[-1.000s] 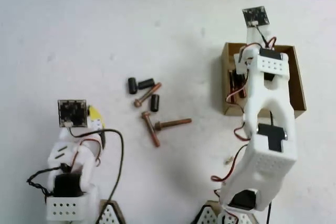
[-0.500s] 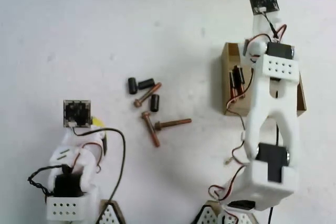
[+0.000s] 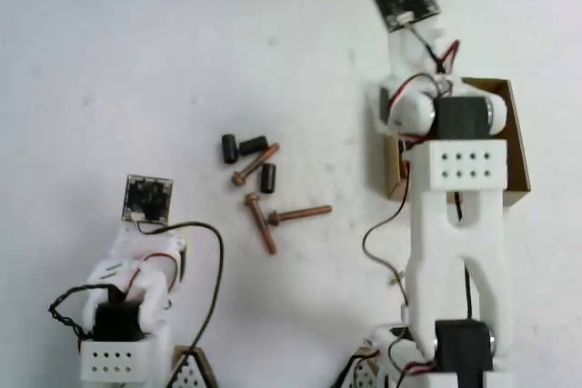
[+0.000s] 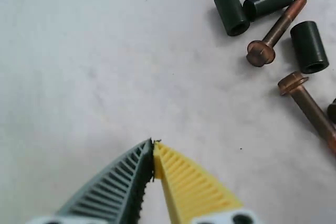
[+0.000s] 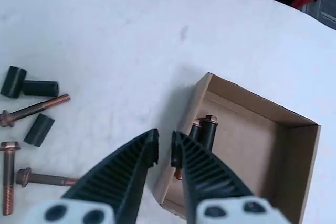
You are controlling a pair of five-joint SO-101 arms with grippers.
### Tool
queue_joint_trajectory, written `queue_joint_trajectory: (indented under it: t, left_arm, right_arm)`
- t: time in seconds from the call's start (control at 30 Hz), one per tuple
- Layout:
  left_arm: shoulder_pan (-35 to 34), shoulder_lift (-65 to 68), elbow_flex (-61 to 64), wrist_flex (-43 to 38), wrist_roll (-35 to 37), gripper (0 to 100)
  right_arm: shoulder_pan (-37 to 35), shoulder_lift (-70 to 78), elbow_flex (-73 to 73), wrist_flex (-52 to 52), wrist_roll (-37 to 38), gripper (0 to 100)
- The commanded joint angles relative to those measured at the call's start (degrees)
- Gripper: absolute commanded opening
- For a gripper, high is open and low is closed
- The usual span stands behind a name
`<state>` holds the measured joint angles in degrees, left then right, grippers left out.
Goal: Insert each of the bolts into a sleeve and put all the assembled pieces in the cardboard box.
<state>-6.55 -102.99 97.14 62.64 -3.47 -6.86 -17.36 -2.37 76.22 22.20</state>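
Taking stock, view by view.

High view. Item: my right arm (image 3: 455, 224), stretched over the cardboard box (image 3: 516, 147) and covering most of it. Item: my left arm (image 3: 123, 306), folded at the near left of the table (image 3: 109, 61). Item: three loose bolts (image 3: 299, 214) and three black sleeves (image 3: 229, 147), clustered between the arms, well apart from the box.

Left wrist view. Item: my left gripper (image 4: 153, 148), grey finger pressed against yellow, nothing held, over bare table. The cluster lies near but untouched. One bolt sits among the three sleeves, just beside two of them.

Right wrist view. Item: my right gripper (image 5: 164, 142), fingers a narrow slit apart with nothing between them, hovering above the box wall nearest the loose parts. Item: two assembled pieces (image 5: 203, 128) inside the box, against that wall.

Step, as I judge it: two pieces delivered, three pairs outstanding, so I am between deliveries. Next move calls for swinging my right arm off the box and spreading its fingers wider. One gripper then takes a sleeve, the other a bolt, shank lined up with bore.

In the way: the crowding. The two lower bolts meet head to shank, so closing on one may nudge its neighbour.
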Motion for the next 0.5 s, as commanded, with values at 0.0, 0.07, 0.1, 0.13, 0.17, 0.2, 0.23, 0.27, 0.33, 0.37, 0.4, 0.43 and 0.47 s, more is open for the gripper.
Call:
queue_joint_trajectory:
  t: [0.0, 0.07, 0.1, 0.13, 0.17, 0.2, 0.23, 0.27, 0.33, 0.37, 0.4, 0.43, 0.47]
  left_arm:
    - [0.2, -0.6, -1.5, 0.3, -0.7, 2]
    - [-2.2, -0.6, -2.6, 0.4, -0.4, 2]
    - [-3.9, -0.6, -2.9, 0.4, -0.4, 2]
    - [-5.2, -0.6, -2.9, 0.5, -0.4, 2]
    - [-6.3, -0.6, -2.9, 0.6, -0.4, 2]
    - [-7.1, -0.6, -2.9, 0.6, -0.4, 2]
    - [-8.0, -0.6, -2.8, 0.6, -0.4, 2]
    - [-8.7, -0.6, -2.9, 0.6, -0.4, 2]
    - [-10.3, -0.6, -3.1, 0.6, -0.4, 2]
    - [-10.9, -0.6, -3.1, 0.5, -0.4, 2]
    - [-11.4, -0.6, -3.1, 0.5, -0.4, 2]
    - [-11.6, -0.6, -3.1, 0.6, -0.4, 2]
    - [-11.9, -0.6, -3.1, 0.6, -0.4, 2]
  right_arm:
    - [-2.4, -2.8, -1.6, 0.7, 0.4, 3.9]
    - [-4.2, -2.8, 0.4, 0.4, 0.8, 4.1]
    - [-5.3, -2.8, 1.8, -0.3, 0.8, 4.1]
    - [-6.5, -2.8, 3.4, -1.3, 0.8, 4.1]
    - [-7.3, -2.8, 5.1, -2.5, 0.8, 4.1]
    - [-8.2, -2.8, 6.8, -4.0, 0.6, 4.1]
    - [-9.1, -2.8, 8.5, -5.6, 0.4, 4.2]
    - [-10.0, -2.8, 10.5, -7.3, 0.4, 4.2]
    - [-11.7, -2.8, 14.6, -10.7, 0.0, 4.2]
    - [-12.6, -2.8, 16.5, -12.0, -1.5, 4.2]
    - [-13.2, -2.8, 18.3, -13.1, -3.9, 4.2]
    - [-13.7, -2.8, 19.7, -14.2, -6.5, 4.3]
    - [-14.3, -2.8, 20.7, -14.8, -8.4, 4.3]
